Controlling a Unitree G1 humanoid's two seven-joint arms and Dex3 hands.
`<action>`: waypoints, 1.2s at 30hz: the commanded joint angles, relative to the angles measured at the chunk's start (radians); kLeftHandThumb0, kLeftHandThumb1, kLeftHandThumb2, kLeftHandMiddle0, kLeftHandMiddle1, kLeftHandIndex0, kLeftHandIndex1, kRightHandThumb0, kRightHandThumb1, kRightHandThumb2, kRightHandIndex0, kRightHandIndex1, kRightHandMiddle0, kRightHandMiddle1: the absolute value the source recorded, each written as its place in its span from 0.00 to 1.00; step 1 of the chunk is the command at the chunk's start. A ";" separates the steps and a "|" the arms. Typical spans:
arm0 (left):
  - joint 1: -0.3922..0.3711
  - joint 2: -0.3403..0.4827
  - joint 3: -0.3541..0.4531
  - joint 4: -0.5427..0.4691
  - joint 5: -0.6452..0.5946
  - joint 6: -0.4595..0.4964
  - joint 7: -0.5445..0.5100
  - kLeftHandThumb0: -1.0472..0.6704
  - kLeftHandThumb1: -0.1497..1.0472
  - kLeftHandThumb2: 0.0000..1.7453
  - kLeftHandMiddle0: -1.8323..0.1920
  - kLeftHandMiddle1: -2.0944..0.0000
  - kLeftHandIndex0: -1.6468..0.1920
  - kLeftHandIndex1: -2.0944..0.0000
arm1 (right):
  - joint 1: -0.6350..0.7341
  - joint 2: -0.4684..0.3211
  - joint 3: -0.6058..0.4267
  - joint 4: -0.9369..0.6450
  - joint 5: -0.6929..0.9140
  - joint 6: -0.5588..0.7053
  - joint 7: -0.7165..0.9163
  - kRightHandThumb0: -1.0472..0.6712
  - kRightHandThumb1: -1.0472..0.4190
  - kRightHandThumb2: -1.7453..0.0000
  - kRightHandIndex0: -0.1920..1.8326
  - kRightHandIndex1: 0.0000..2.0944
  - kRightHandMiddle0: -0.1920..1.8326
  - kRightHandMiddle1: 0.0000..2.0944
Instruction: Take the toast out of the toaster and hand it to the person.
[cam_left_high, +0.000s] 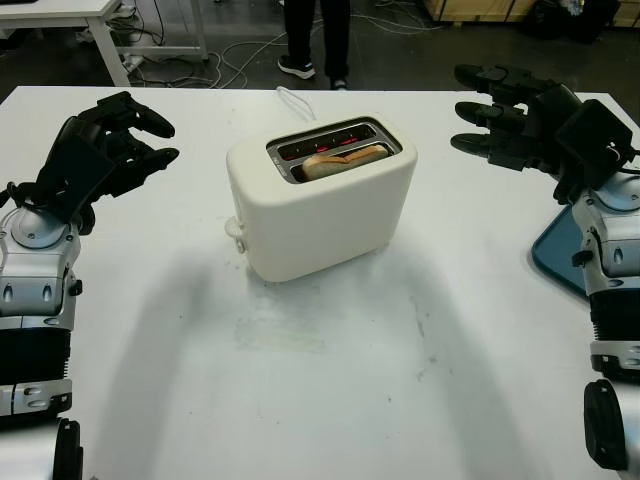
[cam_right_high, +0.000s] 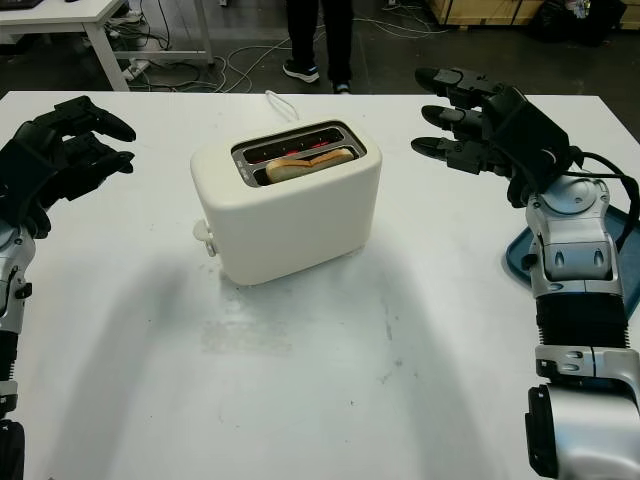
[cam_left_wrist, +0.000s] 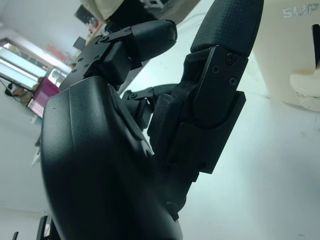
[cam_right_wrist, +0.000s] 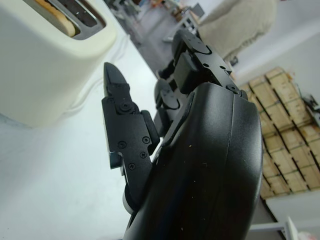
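Nothing has been picked up yet, so I'd judge this the very start of the job: the reach toward the toaster has not begun. The toaster sits near the middle of the white desk, a cream two-slot model with its lever knob facing the robot's left. The toast lies in the slot nearer the robot, its browned top edge poking just above the rim; the farther slot glows red inside.

The left hand hovers above the desk well to the left of the toaster, palm turned inward, its fingers curled over and holding nothing. The right hand hangs off the toaster's other side, a little farther back on the desk, its fingers stretched out straight toward the toaster and empty. Both are well apart from the toaster, flanking it.

The next move, as I see it, calls for one hand to rise over the slot and come down from above, pinching the thin exposed edge of the toast. Little of it stands clear of the rim, so the grip will need to be fine, and the slot looks hot.

A person's legs are standing beyond the far edge of the desk, where the hand-over would go. A blue tray lies by the right arm.
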 joint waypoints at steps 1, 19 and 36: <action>-0.002 0.001 0.007 0.006 -0.004 -0.012 -0.001 0.00 0.85 0.00 0.65 0.34 0.64 0.37 | -0.002 0.003 -0.003 -0.013 0.013 0.017 0.003 0.54 0.09 0.98 0.30 0.00 0.28 0.00; -0.001 0.001 0.006 0.006 -0.002 -0.015 0.003 0.00 0.85 0.00 0.65 0.34 0.63 0.37 | -0.002 -0.001 0.003 -0.011 0.007 0.007 -0.001 0.56 0.09 0.97 0.30 0.00 0.29 0.00; 0.004 -0.003 0.010 -0.001 -0.006 -0.010 0.006 0.00 0.85 0.00 0.66 0.33 0.64 0.37 | 0.000 -0.004 0.005 -0.005 0.003 -0.003 -0.001 0.54 0.09 0.98 0.31 0.00 0.29 0.00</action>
